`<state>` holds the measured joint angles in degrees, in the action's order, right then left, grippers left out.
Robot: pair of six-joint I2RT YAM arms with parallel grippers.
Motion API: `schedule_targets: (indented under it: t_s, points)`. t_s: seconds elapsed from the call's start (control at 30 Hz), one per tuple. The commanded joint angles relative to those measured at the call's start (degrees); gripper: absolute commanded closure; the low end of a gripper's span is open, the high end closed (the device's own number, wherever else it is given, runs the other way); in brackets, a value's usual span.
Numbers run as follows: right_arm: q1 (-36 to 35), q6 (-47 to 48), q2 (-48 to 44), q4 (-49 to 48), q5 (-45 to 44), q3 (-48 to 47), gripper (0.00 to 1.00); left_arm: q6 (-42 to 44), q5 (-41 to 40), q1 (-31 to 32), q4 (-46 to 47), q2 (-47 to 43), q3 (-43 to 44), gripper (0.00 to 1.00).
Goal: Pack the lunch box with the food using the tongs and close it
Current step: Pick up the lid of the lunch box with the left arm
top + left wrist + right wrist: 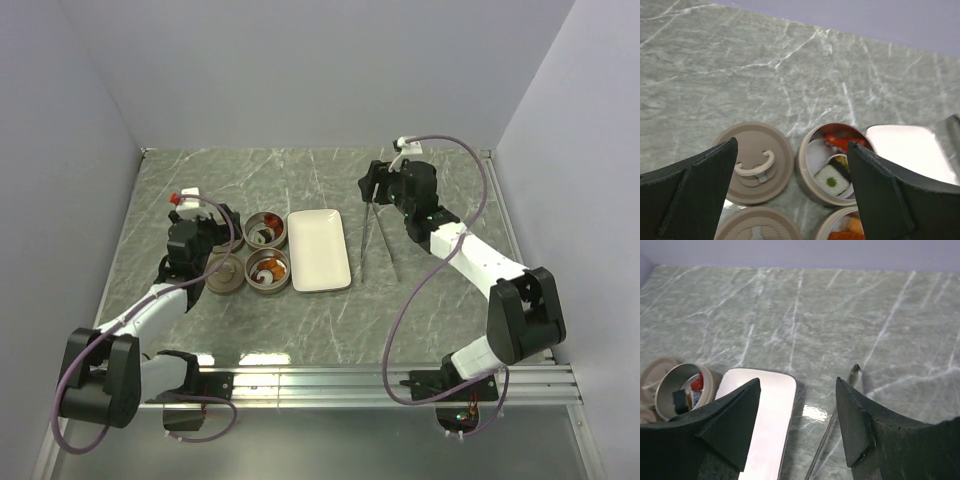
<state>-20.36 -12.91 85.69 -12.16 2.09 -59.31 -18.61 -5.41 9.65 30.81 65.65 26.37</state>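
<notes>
Marbled grey-green surface point(440, 190), carrying everything

Left claw point(792, 145): hangs above the left-hand group of tins and lids, spread about as wide as it goes, nothing between the fingers point(700, 185) and nothing touched

Right claw point(798, 385): hovers over the far right part of the surface, above the joined end of the tongs, roughly half spread; grips nothing, with a clear gap only on the left side of the thin metal below

White tray point(319, 250): lies near the middle, long side running away from the arm bases, just right of the tins and left of the tongs

Far tin point(805, 170) and near tin point(248, 272): stand uncovered, one behind the other, just beside the tray's left edge

Far lid point(755, 170) and near lid point(226, 274): lie flat with handles up, each just left of its tin, not on it

Tongs point(855, 375): rest on the surface right of the tray, joined end away from the bases, the two arms splaying towards the near edge

Food: already in the tins; in the far one a white round slice point(831, 181) with a green centre and dark edge, next to a red piece point(840, 141); in the near one orange pieces point(847, 235), only partly in the left wrist view
</notes>
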Motion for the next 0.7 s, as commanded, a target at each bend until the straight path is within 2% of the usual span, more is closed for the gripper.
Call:
schedule_targets:
  t_s: [0.0,0.07,0.2,0.33,0.67]
  points:
    - [0.23,1.83,-4.47,-4.97,5.02,0.95,0.31,9.01,-1.35,0.28,0.22,3.5,2.54,0.03]
    - [0.76,2.27,-5.62,-5.24,6.78,2.0,0.31,10.95,-2.59,0.19,-1.18,6.06,4.55,0.02]
    - [2.07,1.4,-9.3,-7.69,9.15,5.16,0.31,15.44,0.92,-1.21,-1.89,12.82,7.38,0.04]
    - [2.87,0.95,-11.16,-8.75,9.78,6.92,0.31,15.62,7.07,-3.41,1.71,14.51,6.59,0.06]
    - [3.13,0.51,-12.65,-8.58,9.78,7.72,0.31,15.01,8.49,-5.52,-2.68,20.83,10.37,0.14]
